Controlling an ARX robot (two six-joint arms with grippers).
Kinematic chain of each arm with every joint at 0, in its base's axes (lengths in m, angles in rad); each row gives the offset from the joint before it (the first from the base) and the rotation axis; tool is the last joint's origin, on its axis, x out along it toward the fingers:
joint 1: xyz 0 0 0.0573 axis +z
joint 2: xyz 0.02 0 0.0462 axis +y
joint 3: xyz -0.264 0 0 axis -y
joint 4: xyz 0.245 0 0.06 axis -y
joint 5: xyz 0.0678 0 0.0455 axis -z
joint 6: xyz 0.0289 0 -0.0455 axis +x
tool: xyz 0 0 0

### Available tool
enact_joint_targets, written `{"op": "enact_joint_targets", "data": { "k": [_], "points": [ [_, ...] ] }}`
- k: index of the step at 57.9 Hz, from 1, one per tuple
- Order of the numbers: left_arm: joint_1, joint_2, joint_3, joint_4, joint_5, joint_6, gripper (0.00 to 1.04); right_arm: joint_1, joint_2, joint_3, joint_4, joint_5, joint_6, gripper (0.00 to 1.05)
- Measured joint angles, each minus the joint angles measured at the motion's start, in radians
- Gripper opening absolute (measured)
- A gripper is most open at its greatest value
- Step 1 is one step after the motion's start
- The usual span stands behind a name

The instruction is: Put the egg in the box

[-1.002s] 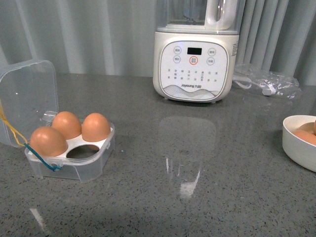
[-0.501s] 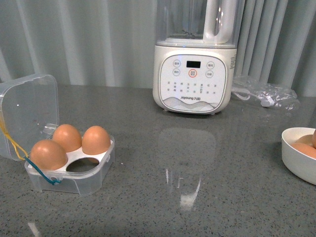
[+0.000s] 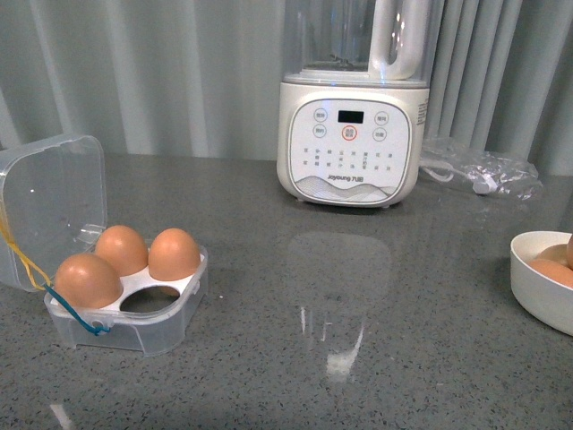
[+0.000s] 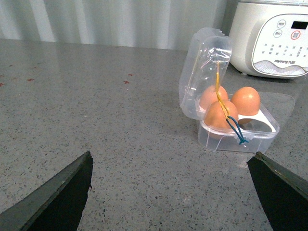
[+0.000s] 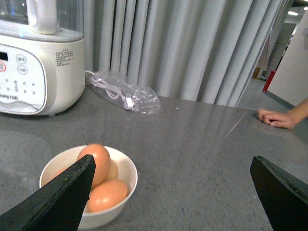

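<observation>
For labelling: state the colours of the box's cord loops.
Cord loops: yellow and blue; left wrist view.

Your left gripper: jaws spread wide, nothing between them. Your right gripper: same, wide apart and empty. Both aimed roughly toward 12 o'clock.

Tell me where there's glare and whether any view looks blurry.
Front view: the blender mirrors in the polished counter, with a bright glare patch nearer the camera; nothing blurred. Left wrist view: the box is crisp, left gripper fingers unlit black. Right wrist view: the bowl is sharp, right gripper equally dark.
</observation>
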Motion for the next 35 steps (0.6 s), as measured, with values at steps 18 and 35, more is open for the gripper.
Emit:
{"op": "enact_joint_targets", "data": {
  "k": [18,35],
  "points": [
    [0.000,0.000,0.000,0.000,0.000,0.000,0.98,0.018,0.556,0.341,0.013,-0.069,0.217,0.98],
    [0.000,0.000,0.000,0.000,0.000,0.000,0.98,0.047,0.714,0.447,-0.061,-0.092,0.249,0.98]
  ]
}}
